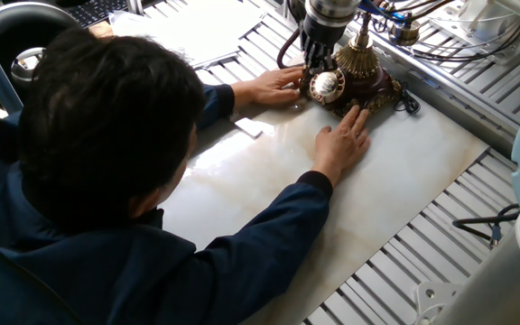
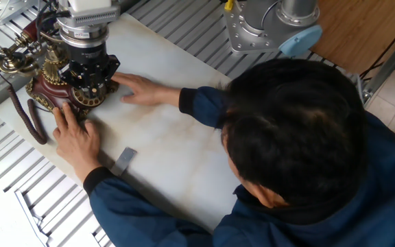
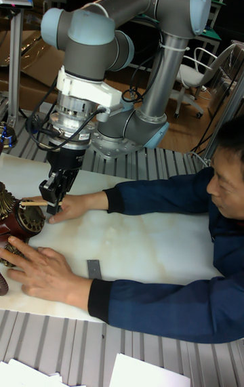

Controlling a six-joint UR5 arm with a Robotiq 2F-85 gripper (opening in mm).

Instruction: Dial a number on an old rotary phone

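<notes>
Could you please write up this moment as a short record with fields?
setting: white tabletop with a person seated at it
phone: old rotary phone at the tabletop's far edge, brass dial facing the person
gripper: gripper down at the dial; a thin stick at its tip points toward the phone; the gripper is shut
person's hands: one hand flat on the table against the phone's base, the other hand beside the dial
other item: small grey flat piece on the table
</notes>
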